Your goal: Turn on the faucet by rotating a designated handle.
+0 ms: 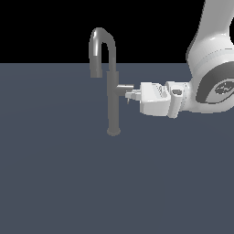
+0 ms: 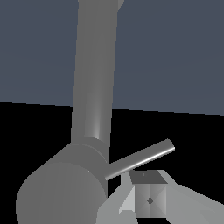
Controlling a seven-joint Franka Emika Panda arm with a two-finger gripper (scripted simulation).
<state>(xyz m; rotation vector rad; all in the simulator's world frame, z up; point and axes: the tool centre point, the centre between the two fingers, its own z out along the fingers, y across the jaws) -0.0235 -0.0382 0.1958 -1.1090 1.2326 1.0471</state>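
1. Exterior view, layout: the faucet (image 1: pixel 112 96) stands upright on the flat grey floor (image 1: pixel 59 183), its small round base touching that surface and its arched spout curling over toward the exterior view's left. The handle (image 1: pixel 124 87) sticks out sideways from the column toward the exterior view's right, roughly halfway up.

2. Exterior view, arm: the white arm (image 1: pixel 210 68) comes in from the exterior view's right, with the claw (image 1: pixel 132 95) held level and pointing at the column. Its tips sit at the outer end of the handle, touching or just short of it. In my judgement this level, side-on approach puts the fingers beside the lever so that a push can swing it round.

3. Exterior view, limits: the thin lever blade is not separable from the fingertips here, and whether the claw is spread or closed cannot be told.

4. Wrist view: this shows what the other hides. The handle (image 2: pixel 65 188) appears end-on as a fat round stub, with the thin lever blade (image 2: pixel 140 159) running out from it, clear and unclamped. The faucet (image 2: pixel 96 70) column rises behind.

5. Wrist view, claw: one fingertip (image 2: pixel 148 194) lies just beside the blade, near its root; no second finger is identifiable, so the claw's opening remains undetermined. Nothing appears pinched.
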